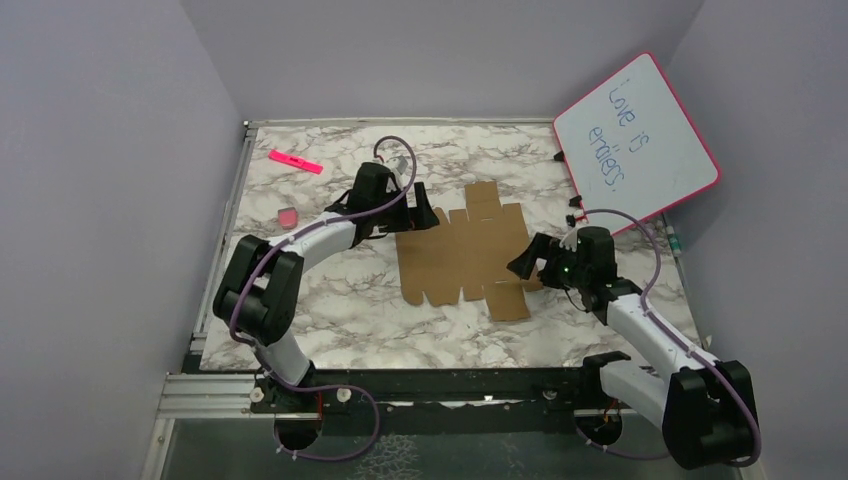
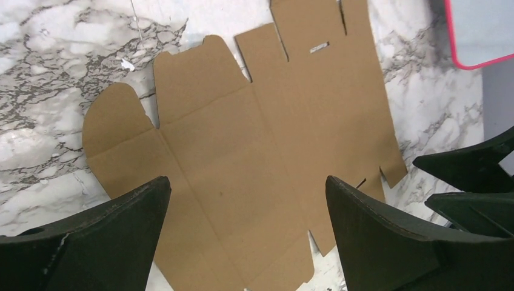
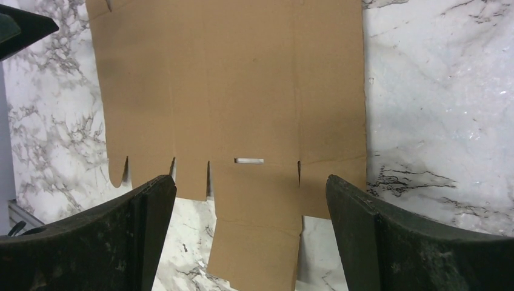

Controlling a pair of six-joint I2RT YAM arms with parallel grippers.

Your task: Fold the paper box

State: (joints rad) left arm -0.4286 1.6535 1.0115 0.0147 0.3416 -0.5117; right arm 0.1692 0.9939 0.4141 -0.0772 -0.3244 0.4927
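Marble table [image 1: 330, 300] holds paper box [image 1: 460, 255] between left gripper [image 1: 426, 213], right gripper [image 1: 524, 265].

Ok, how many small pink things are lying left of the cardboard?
2: a pink marker near the far-left corner, and a small pink block nearer, beside the left arm. Others could hide under that arm.

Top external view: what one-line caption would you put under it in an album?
Left gripper and right gripper, both open, flank the flat, unfolded paper box on the marble table.
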